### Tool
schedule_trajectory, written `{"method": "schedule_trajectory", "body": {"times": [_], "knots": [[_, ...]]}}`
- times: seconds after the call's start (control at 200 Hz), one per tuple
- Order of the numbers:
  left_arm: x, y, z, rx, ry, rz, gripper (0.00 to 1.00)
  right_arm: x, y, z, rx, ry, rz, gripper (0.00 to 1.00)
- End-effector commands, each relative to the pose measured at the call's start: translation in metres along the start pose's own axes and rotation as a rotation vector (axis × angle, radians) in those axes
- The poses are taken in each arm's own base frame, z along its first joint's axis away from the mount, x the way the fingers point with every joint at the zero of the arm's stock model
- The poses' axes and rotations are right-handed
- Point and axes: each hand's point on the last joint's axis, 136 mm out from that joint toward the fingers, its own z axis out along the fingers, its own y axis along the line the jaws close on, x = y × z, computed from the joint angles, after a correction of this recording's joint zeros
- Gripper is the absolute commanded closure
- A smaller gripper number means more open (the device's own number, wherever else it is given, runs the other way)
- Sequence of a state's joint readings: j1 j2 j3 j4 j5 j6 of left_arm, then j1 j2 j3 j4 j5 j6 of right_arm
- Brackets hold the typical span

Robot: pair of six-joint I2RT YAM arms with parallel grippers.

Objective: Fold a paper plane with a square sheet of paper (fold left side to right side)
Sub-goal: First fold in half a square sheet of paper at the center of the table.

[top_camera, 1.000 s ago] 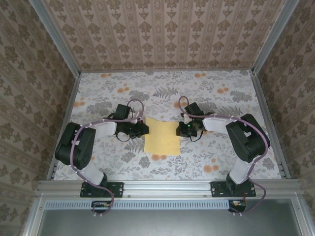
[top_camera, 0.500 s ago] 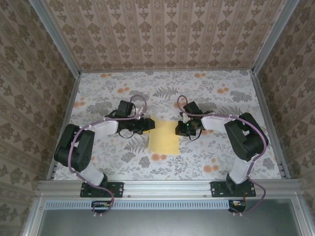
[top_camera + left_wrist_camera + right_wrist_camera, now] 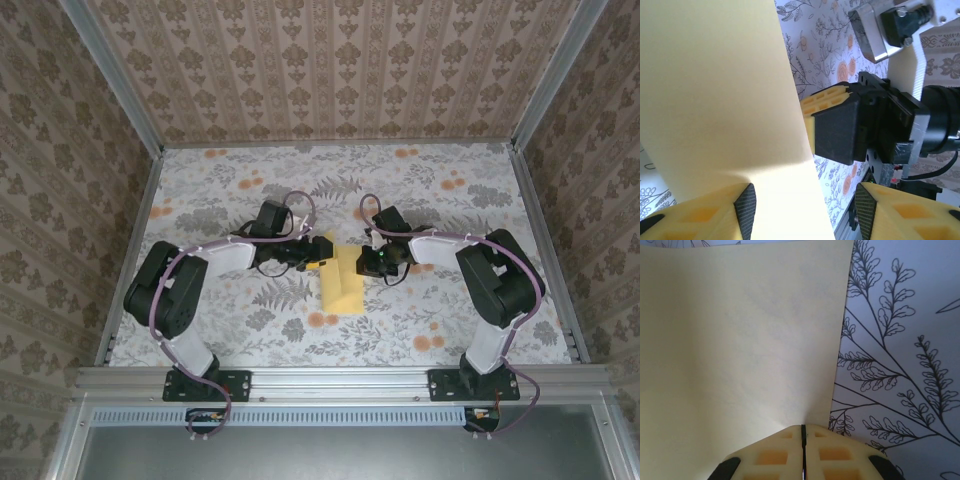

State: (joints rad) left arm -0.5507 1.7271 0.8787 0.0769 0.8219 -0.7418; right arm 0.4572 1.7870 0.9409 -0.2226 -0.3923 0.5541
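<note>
Yellow and waffle-patterned, the two fingers of my right hand (image 3: 803, 435) are pressed together at the bottom of the right wrist frame, with only a thin dark seam between them. The square sheet of paper (image 3: 344, 288) runs into that seam, so I am clamped on it just inside its right edge. From there the sheet spreads flat and pale up and to the left of that frame. Its right edge runs down beside the black fern print on the bench (image 3: 450, 200).

My left hand (image 3: 316, 250) stands apart. In the left wrist frame its fingers (image 3: 695, 220) sit at the two lower corners with a wide gap between the dark pads. The sheet passes through that gap, close against the lower-left finger, and rises as a broad curved band covering the upper left. The pads are not closed on it. At centre right of that frame, the yellow tip and black body of my right hand meet the sheet's far edge.

From above, both hands sit mid-frame with their tips facing each other and near together. The sheet lies between and below them. Its left part is lifted off the bench and curls toward the right, so it looks taller than wide. Its lower edge rests just above a pair of orange flower prints (image 3: 325, 320). Brown patterned walls (image 3: 330, 70) close the bench in on three sides.
</note>
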Motion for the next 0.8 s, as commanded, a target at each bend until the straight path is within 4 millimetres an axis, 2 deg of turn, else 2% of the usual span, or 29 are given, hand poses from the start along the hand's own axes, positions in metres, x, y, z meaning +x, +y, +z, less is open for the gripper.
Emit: {"method": "schedule_trajectory", "body": {"times": [0.0, 0.115, 0.39, 0.7, 0.795], "knots": [[-0.008, -0.013, 0.005, 0.028, -0.004, 0.026, 0.45, 0.008, -0.008, 0.002, 0.042, 0.023, 0.012, 0.91], [-0.007, -0.01, 0.009, 0.018, 0.003, 0.023, 0.52, 0.006, -0.005, 0.0, 0.033, 0.013, 0.008, 0.91], [-0.003, -0.002, 0.014, -0.01, 0.017, 0.01, 0.81, -0.006, 0.009, -0.018, 0.006, -0.055, -0.018, 0.91], [-0.002, 0.0, 0.013, -0.027, 0.019, 0.012, 0.92, -0.02, 0.027, -0.057, -0.028, -0.159, -0.043, 0.9], [-0.002, 0.001, 0.013, -0.033, 0.019, 0.012, 0.93, -0.022, 0.038, -0.063, -0.086, -0.178, -0.032, 0.85]]}}
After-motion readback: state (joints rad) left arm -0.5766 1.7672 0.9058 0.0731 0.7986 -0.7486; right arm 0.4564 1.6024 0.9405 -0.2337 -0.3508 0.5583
